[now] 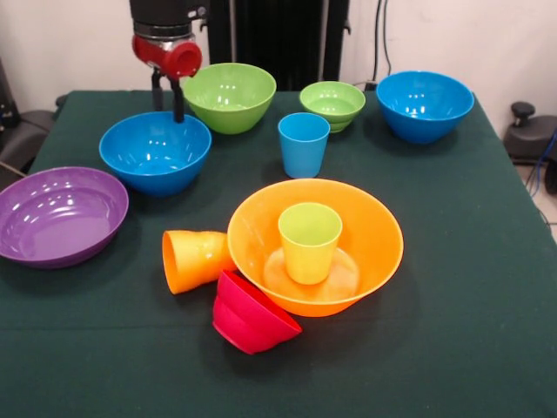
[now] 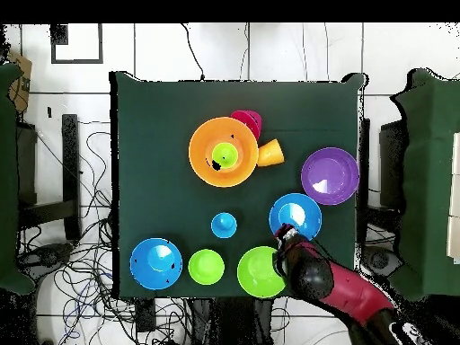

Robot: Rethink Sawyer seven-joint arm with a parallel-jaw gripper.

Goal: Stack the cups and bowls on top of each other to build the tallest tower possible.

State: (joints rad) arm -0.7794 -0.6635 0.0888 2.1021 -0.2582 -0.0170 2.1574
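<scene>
Hanging over the far rim of the blue bowl (image 1: 155, 151), the gripper (image 1: 168, 109) shows two dark fingers a narrow gap apart, holding nothing. Taking the big orange bowl (image 1: 370, 228) as the landmark, the lime cup (image 1: 309, 241) stands upright inside it. The orange cup (image 1: 193, 259) lies tipped against its side, with the red bowl (image 1: 250, 314) tilted just beside both.
</scene>
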